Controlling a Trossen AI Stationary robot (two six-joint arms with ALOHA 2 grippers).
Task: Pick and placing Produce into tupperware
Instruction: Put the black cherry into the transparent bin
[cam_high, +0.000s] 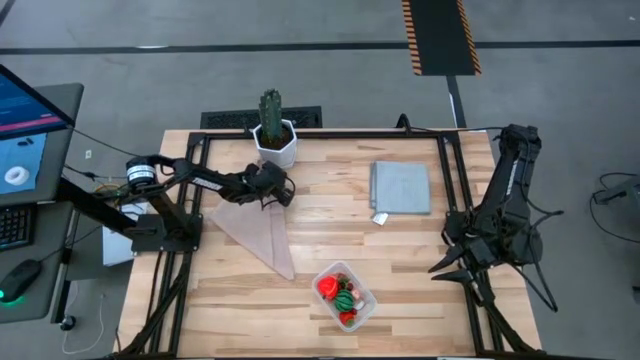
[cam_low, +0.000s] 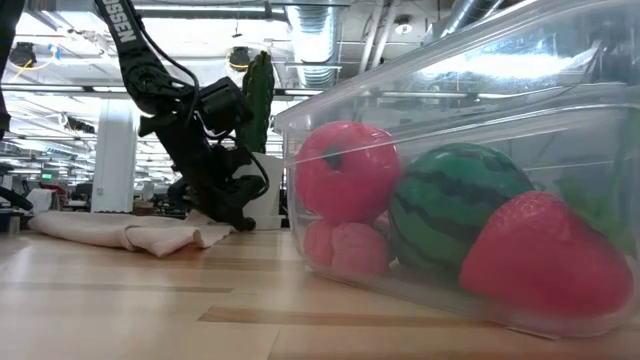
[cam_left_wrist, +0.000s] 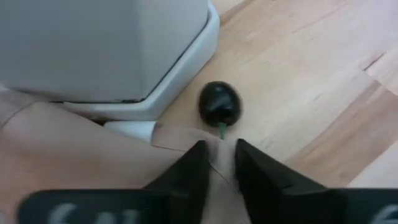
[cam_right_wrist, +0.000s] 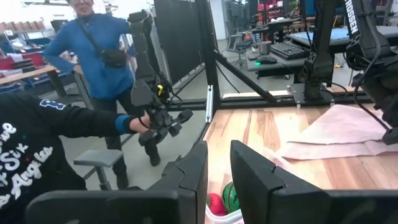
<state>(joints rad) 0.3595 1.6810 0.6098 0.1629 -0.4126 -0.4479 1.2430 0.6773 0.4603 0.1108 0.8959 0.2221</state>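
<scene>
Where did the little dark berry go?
In the left wrist view, the dark berry lies on the wooden table beside the cactus's white pot, just ahead of the left tool.

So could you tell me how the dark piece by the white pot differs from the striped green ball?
The dark piece lies loose on the table near the white pot; the striped green ball sits inside the tupperware. The dark piece is near-black with a small green stem; the ball is green with dark stripes. Both are rounded produce.

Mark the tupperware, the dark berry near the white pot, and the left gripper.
tupperware (cam_high: 366, 309): high view, its clear rim.
dark berry (cam_left_wrist: 219, 101): left wrist view, its body.
left gripper (cam_left_wrist: 220, 160): left wrist view, between its fingertips.
</scene>
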